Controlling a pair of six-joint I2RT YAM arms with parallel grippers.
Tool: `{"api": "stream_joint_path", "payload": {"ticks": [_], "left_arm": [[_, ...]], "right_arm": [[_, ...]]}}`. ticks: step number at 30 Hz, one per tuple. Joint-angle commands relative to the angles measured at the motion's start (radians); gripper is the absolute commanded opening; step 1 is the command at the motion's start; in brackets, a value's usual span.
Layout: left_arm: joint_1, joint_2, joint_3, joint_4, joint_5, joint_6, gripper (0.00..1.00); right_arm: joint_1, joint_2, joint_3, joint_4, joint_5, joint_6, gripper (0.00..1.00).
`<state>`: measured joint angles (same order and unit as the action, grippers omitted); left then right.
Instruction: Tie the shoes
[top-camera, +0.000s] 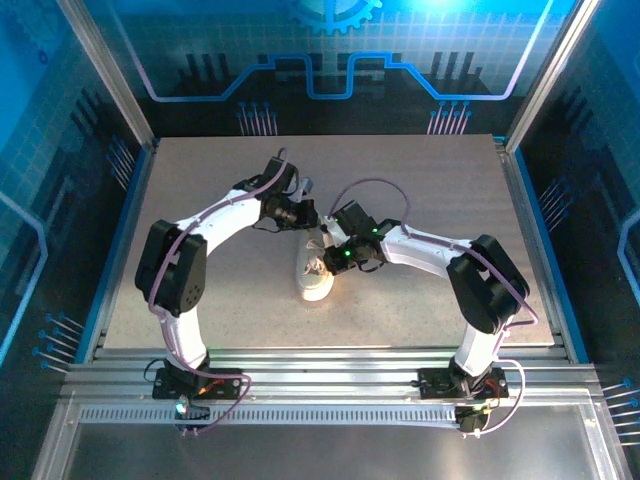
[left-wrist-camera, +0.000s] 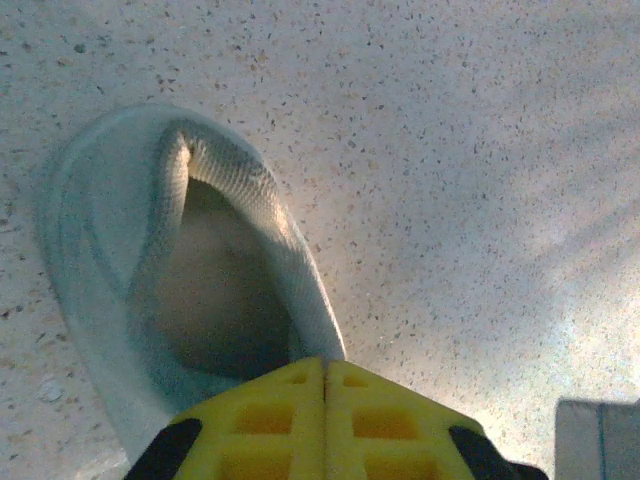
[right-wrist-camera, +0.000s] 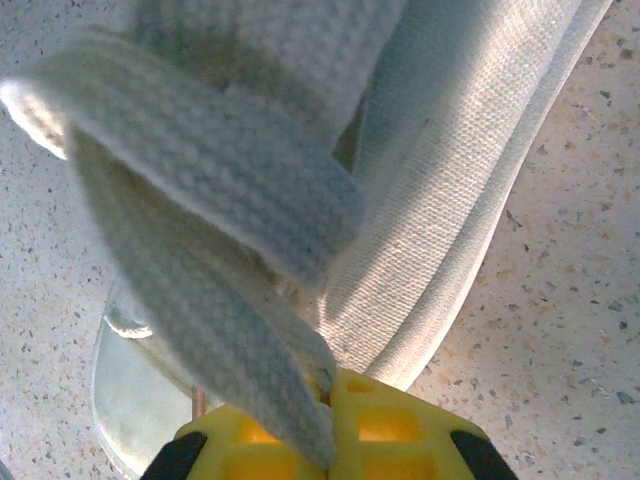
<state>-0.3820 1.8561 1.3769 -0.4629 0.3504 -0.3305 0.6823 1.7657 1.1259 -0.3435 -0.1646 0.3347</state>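
The shoe (top-camera: 318, 278) is lying on its sole near the middle of the worktop (top-camera: 450, 180), between the two arms, with its length running from the near side to the far side.

The left hand (left-wrist-camera: 325, 365) is hovering over the far end of the shoe. Its yellow fingers (left-wrist-camera: 265, 415) are pressing flat together, and their tips are sitting right at the edge of the heel collar. Whether any cloth is caught between them is hard to tell. In the left wrist view the shoe's opening is gaping, with the pale insole showing inside it.

The right hand (right-wrist-camera: 328, 400) is reaching in over the middle of the shoe from the right. It is pinching a flat woven lace (right-wrist-camera: 220, 190). The lace is rising out of the closed fingers and folding over into a loose loop above the canvas side. The white sole is showing just beside the loop, and the speckled worktop is lying on either side.
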Motion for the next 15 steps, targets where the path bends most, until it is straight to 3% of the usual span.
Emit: {"api": "stream_joint_path", "payload": {"ticks": [1, 15], "left_arm": [[0.01, -0.107, -0.049, 0.037, -0.024, 0.01, 0.0], [0.04, -0.214, -0.332, 0.307, -0.005, -0.112, 0.0]], "right_arm": [[-0.002, -0.036, 0.026, -0.038, 0.011, -0.035, 0.0], [-0.065, -0.022, 0.099, -0.144, -0.025, -0.132, 0.0]]}}
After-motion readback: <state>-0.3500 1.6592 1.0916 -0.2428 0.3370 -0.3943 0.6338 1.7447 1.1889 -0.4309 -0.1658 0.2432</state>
